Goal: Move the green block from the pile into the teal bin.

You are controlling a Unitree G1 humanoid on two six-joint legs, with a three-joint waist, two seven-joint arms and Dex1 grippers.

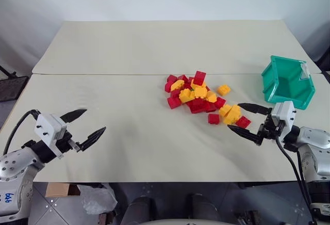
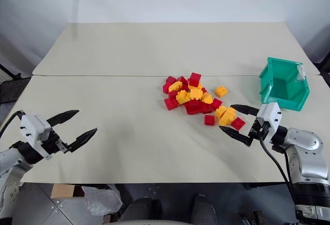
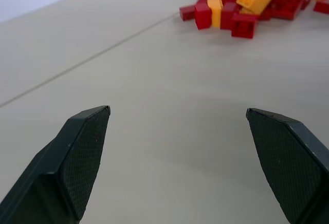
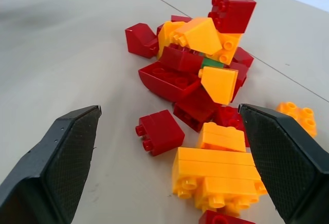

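Deep in the pile [image 4: 205, 106], the green block [image 4: 212, 62]; both grippers [image 1: 84, 123] [image 1: 249, 119] wide open, empty.

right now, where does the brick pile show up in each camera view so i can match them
left eye view: the pile sits right of centre, short of the teal bin.
right eye view: same spot.
left wrist view: far off, across bare table from the open left hand.
right wrist view: close, straight ahead of the open right hand.
shared landmark: the seam across the table, passing the pile's far edge.
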